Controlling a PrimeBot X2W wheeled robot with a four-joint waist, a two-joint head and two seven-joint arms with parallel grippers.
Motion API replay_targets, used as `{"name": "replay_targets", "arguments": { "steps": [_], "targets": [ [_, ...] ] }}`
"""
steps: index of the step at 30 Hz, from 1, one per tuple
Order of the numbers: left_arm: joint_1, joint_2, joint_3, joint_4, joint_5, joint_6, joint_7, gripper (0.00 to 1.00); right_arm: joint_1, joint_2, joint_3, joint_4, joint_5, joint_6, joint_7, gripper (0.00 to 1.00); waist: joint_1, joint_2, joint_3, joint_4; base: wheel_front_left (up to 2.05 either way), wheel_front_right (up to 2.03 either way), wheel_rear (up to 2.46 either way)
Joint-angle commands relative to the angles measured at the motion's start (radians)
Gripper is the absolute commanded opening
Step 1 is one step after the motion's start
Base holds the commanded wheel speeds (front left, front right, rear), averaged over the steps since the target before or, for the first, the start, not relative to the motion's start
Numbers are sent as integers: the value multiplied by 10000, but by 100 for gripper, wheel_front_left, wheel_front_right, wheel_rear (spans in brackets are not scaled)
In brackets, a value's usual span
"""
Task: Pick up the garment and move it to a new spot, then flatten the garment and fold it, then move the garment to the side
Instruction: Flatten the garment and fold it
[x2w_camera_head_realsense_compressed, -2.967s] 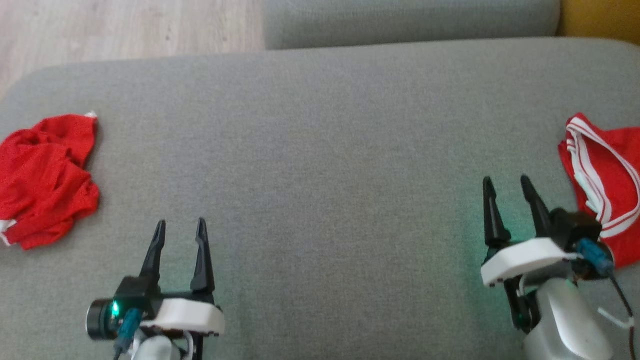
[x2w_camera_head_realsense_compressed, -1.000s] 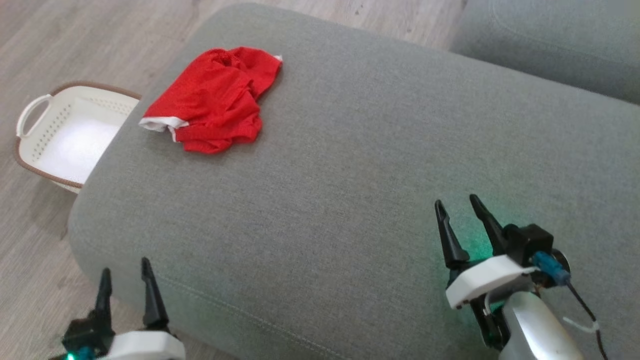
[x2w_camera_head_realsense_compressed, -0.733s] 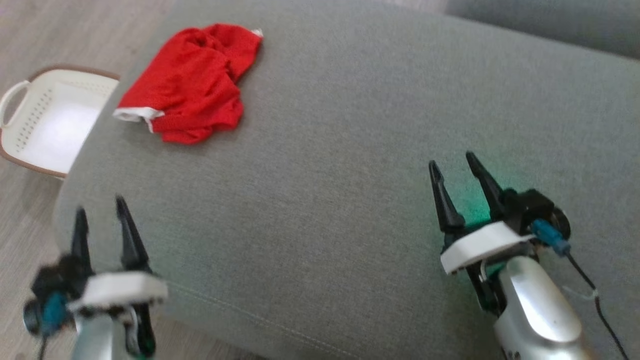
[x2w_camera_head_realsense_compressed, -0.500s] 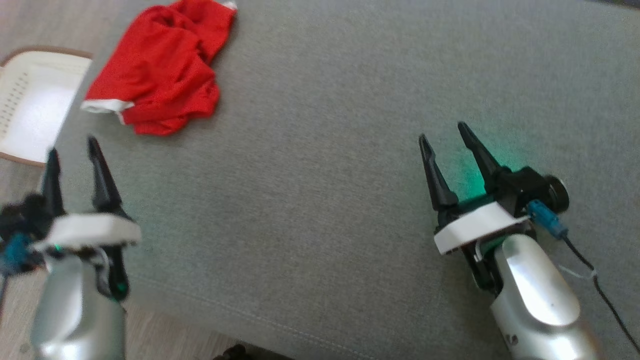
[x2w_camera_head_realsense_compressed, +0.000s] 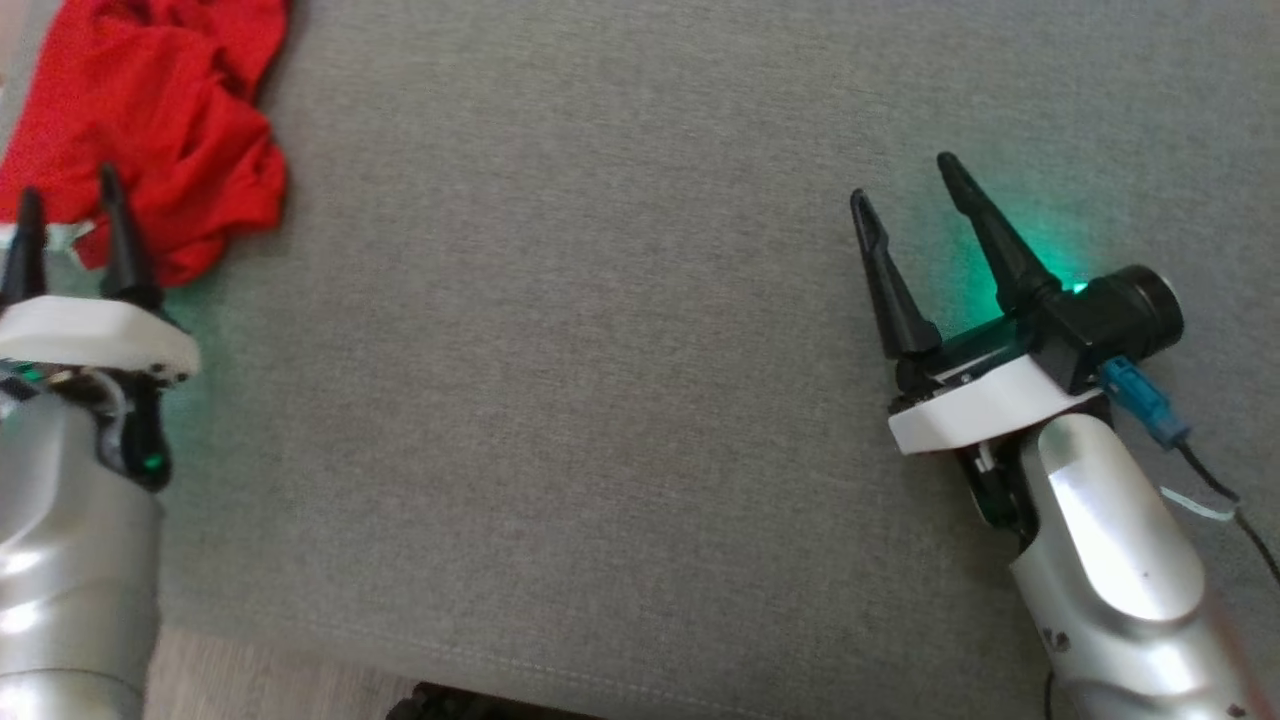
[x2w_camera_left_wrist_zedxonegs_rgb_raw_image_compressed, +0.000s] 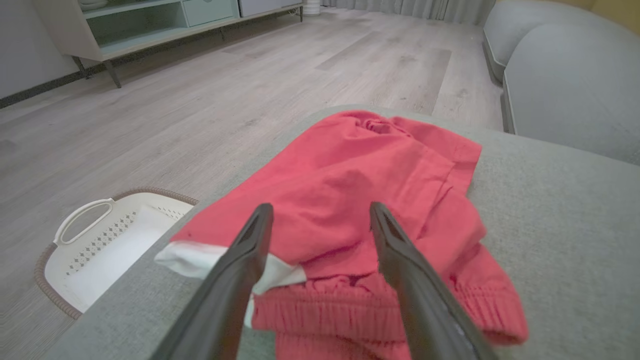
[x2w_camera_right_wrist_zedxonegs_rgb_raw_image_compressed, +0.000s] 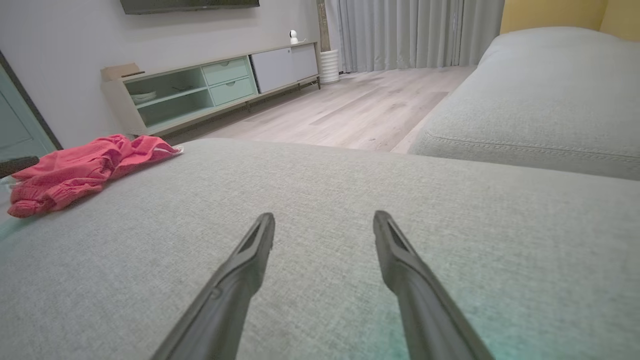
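Note:
A crumpled red garment with a white band lies at the left end of the grey sofa cushion. My left gripper hovers open just short of the garment's near edge, its fingers pointing at it. Through the left wrist view the garment spreads right behind the open left gripper, white hem at the lower left. My right gripper stands open over bare cushion at the right, nothing between its fingers. The right wrist view shows the right gripper open and the garment far off to the left.
A white laundry basket sits on the wood floor beside the cushion's left end. A second grey cushion lies beyond a gap at the right. A low cabinet stands against the far wall.
The head camera has moved, so the garment now sits at the upper left corner. My left arm has advanced toward the garment's near edge. Both grippers stay open.

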Motion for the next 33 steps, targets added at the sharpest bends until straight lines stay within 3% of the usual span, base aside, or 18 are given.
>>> {"name": "replay_targets", "arguments": {
  "steps": [1, 5, 9, 10, 11, 16, 23, 29, 33],
  "targets": [
    [-196, 819, 198, -35, -76, 20, -20, 100, -6, 6, 167, -278, -78, 35, 41, 100, -2, 0, 190, -206, 0, 0, 0],
    [-487, 1020, 43, 879, -238, 19, 272, 100, -47, -60, 104, -539, -56, 35, 123, 100, -2, 0, 363, -402, 0, 0, 0],
    [-799, 805, -259, 1738, -441, 19, 722, 100, -43, -76, -20, -675, -53, 35, 176, 100, -2, 0, 476, -480, 0, 0, 0],
    [-846, 802, -328, 1845, -473, 19, 765, 60, -39, -69, -28, -667, -51, 35, 175, 100, -2, 0, 465, -493, 0, 0, 0],
    [-885, 811, -365, 1917, -527, 19, 740, 0, -37, -59, -36, -646, -43, 35, 171, 100, -2, 0, 441, -509, 0, 0, 0],
    [-1182, 1234, -690, 1717, -348, 18, -89, 0, -7, 76, -141, -447, 32, 35, 99, 100, -2, 0, 114, -601, 0, 0, 0],
    [-1868, 1602, -1598, -219, -125, 18, -489, 0, 193, 430, -434, 115, 280, 35, -68, 100, -2, 0, -796, -887, 0, 0, 0],
    [-2162, 1409, -2187, -1741, -125, 18, -501, 0, 427, 650, -533, 328, 536, 35, -107, 100, -2, 0, -1477, -1479, 0, 0, 0],
    [-2124, 900, -2799, -2820, -263, 18, -500, 0, 645, 718, -606, 211, 702, 35, -111, 100, -2, 0, -1845, -2128, 0, 0, 0]
  ]
}}
